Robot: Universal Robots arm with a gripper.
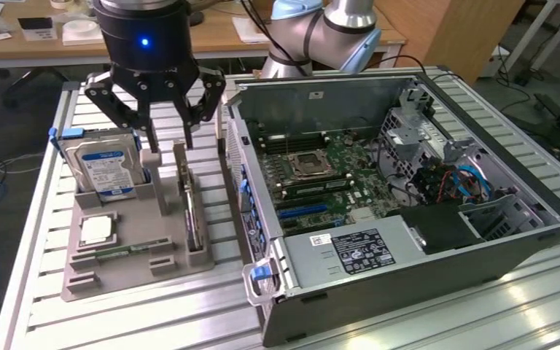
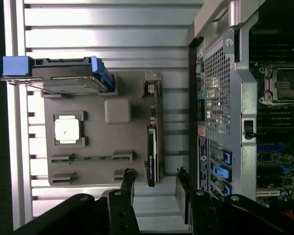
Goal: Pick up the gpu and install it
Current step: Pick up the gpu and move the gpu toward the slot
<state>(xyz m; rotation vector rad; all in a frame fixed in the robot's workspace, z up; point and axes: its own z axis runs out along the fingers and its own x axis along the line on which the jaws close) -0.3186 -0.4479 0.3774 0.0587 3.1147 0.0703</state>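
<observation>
Your gripper (image 1: 168,140) hangs over the gray holder (image 1: 114,271) with its jaws apart and nothing in them. The gpu (image 1: 193,215) stands on edge in the holder's slot, on the side nearest the open PC case (image 1: 397,292). In the wrist view it lines up between the fingers (image 2: 129,178). The hard drive (image 1: 105,168) stands upright at the holder's other side. Everything sits on the slatted tabletop (image 1: 455,324).

Gripper (image 1: 168,141) pointed straight down from the arm (image 1: 309,35).
The fingers (image 2: 128,180) (dark, jointed) are spread apart, with the wrist held vertical.
</observation>
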